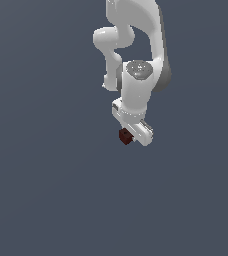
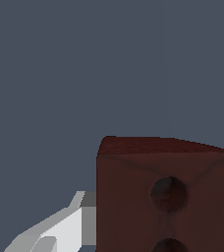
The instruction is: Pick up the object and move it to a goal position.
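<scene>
The object is a small dark red-brown block [image 1: 125, 136] that sticks out just under the white hand, on the exterior view's left side of it. In the wrist view the block [image 2: 168, 197] fills much of the picture, and two round dark spots show on its near face. My gripper [image 1: 129, 134] is shut on the block. One light grey finger [image 2: 79, 221] presses flat against the block's side. The other finger is hidden behind the block.
The white arm [image 1: 136, 50] reaches down from the top of the exterior view. All around is a plain dark blue-grey surface [image 1: 46, 190] with nothing else on it. No goal marker shows.
</scene>
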{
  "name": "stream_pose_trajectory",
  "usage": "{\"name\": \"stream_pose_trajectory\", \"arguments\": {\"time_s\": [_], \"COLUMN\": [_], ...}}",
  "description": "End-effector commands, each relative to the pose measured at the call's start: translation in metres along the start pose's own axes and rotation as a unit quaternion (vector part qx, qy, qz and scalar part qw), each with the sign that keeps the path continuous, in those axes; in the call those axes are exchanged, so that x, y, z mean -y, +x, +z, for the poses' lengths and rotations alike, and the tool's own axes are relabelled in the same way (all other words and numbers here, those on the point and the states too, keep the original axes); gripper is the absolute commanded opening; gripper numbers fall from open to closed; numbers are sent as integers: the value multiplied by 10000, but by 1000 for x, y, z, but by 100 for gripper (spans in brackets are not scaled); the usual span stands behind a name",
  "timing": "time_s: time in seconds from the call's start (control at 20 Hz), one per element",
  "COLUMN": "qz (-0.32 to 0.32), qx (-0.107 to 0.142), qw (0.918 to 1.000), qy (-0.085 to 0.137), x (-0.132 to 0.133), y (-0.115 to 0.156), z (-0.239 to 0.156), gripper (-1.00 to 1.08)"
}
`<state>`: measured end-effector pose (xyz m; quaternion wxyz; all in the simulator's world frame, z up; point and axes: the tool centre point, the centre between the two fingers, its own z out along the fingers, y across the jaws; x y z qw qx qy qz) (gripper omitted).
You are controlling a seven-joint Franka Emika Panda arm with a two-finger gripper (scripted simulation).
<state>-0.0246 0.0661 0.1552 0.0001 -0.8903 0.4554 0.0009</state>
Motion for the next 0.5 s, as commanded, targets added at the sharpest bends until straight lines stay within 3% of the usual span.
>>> {"name": "stream_pose_trajectory", "arguments": {"time_s": [0.0, 0.45], "qz": [5, 5], "qx": [-6, -8], "qw": [10000, 10000], "qy": [4, 3], "x": [-1, -2], "y": [-10, -26], "z": [-12, -31], "gripper": [-100, -100]}}
